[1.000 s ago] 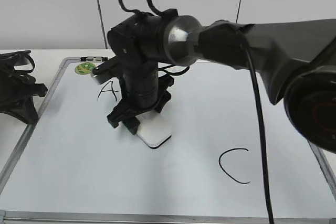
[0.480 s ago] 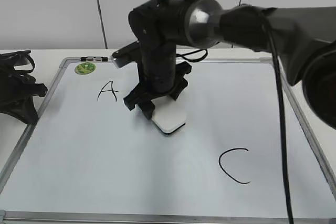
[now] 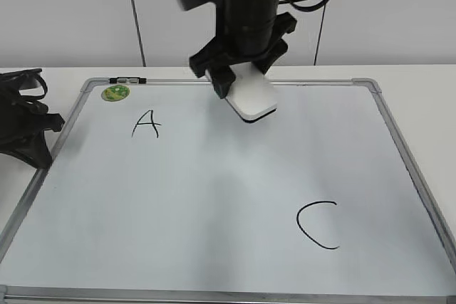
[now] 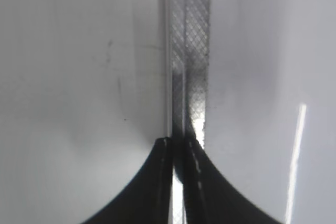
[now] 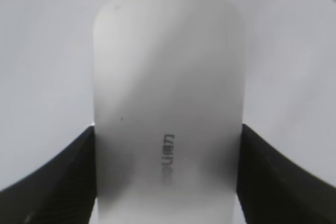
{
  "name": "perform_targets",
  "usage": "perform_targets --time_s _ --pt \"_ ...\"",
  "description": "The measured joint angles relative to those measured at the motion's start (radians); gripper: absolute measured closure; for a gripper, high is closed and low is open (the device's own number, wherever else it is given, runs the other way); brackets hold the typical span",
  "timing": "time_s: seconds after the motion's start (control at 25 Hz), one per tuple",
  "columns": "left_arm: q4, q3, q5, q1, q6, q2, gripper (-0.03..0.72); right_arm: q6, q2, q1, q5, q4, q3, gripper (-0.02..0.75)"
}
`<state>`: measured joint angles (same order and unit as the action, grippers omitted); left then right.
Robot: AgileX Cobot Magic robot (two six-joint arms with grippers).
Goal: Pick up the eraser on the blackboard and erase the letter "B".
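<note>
**K:** Exterior cam?
**R:** Chest height, front of the worktop (image 3: 420,80), angled down across the blackboard (image 3: 214,197) toward the wall.
**K:** Wrists?
**R:** Right wrist: very close, looking straight down onto the eraser (image 5: 168,103); the exterior view shares that eraser (image 3: 253,95). Left wrist: close too, facing a bright surface with a metallic strip, probably the board frame (image 4: 190,51); overlap with the exterior view is unclear.

1 blackboard (image 3: 399,140). 1 eraser (image 3: 253,95). 2 letters on the board: A (image 3: 146,124) and C (image 3: 317,224). 1 green magnet (image 3: 115,92). 2 grippers: right gripper (image 3: 239,80), left gripper (image 4: 177,153).
</note>
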<state>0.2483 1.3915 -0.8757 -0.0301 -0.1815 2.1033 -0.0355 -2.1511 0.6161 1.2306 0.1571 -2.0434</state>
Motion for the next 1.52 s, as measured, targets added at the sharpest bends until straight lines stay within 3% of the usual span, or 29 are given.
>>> perform_targets --time_s 0.4,0.64,1.04,1.28,1.52 --pt "0.0 0.0 0.0 0.0 0.0 0.0 0.678 0.0 0.132 -0.138 0.01 -0.004 0.031 0.192" --pt "0.0 0.0 0.0 0.0 0.0 0.0 0.678 0.0 0.246 -0.221 0.004 -0.008 0.251 0.192" --pt "0.0 0.0 0.0 0.0 0.0 0.0 0.678 -0.024 0.463 -0.431 -0.261 -0.082 0.736 0.192" --pt "0.0 0.0 0.0 0.0 0.0 0.0 0.678 -0.026 0.474 -0.542 -0.388 -0.112 0.855 0.192" --pt "0.0 0.0 0.0 0.0 0.0 0.0 0.678 -0.026 0.474 -0.567 -0.479 -0.12 0.881 0.192"
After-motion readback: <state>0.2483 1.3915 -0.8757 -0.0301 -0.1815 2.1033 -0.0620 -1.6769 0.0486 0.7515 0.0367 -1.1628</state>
